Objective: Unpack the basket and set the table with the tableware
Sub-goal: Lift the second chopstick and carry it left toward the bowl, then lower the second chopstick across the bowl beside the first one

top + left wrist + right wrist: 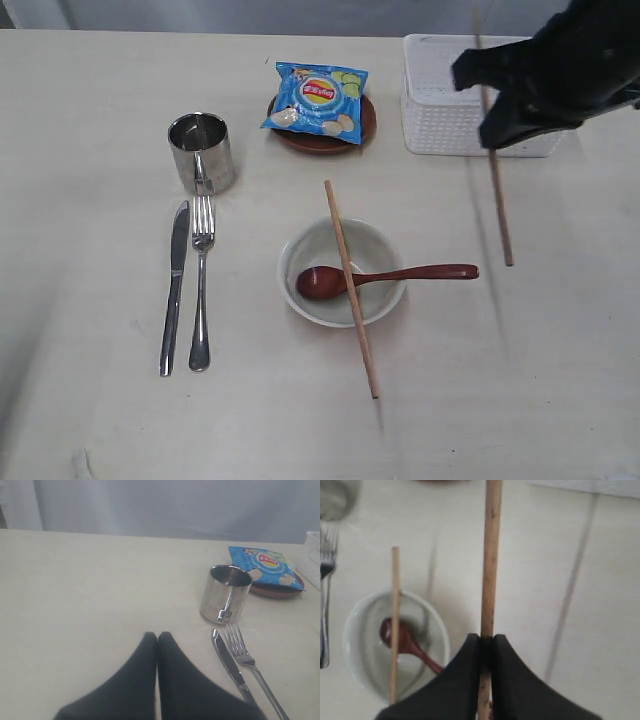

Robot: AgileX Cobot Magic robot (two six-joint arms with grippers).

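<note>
Chopstick of slim pale wood (pixel 498 205) is gripped in the closed jaws of the black right gripper (pixel 486 639), right of the round white bowl (pixel 383 258) and apparently raised, its long axis nearly parallel to its twin (pixel 350 285) laid across that bowl. The left gripper (pixel 157 636) — farther from the bowl — is pressed shut, empty.

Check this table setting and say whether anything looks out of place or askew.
Two things. A chips bag lies on the plate, covering most of it. One chopstick lies slanted across the bowl, while the other chopstick is apart, clamped in the right fingers near the basket.
</note>
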